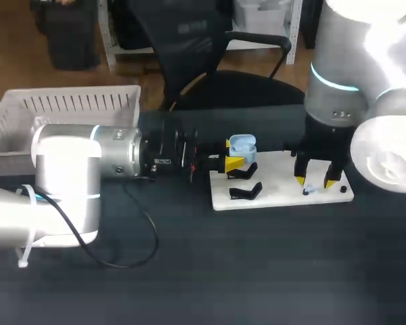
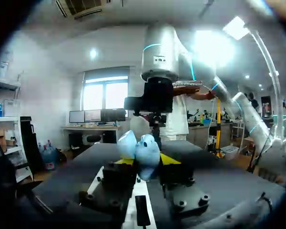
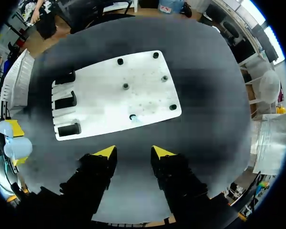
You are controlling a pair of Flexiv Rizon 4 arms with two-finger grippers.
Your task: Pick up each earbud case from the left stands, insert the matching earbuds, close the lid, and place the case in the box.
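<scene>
Earbud case (image 1: 242,143), lid up, clamped in horizontal L tool (image 1: 232,154); R tool (image 1: 314,181) points down, fingers apart, empty

**Q:** How is the left arm (image 1: 88,166) posed?
**A:** It lies level over the table's left half. The left gripper (image 1: 234,163) points toward the right edge, its yellow tips clamped from two sides on the pale blue earbud case (image 1: 241,143).
**Q:** And the right arm (image 1: 338,74)?
**A:** It stands upright near the far right corner. The right gripper (image 1: 316,181) points straight down, fingers parted.
</scene>
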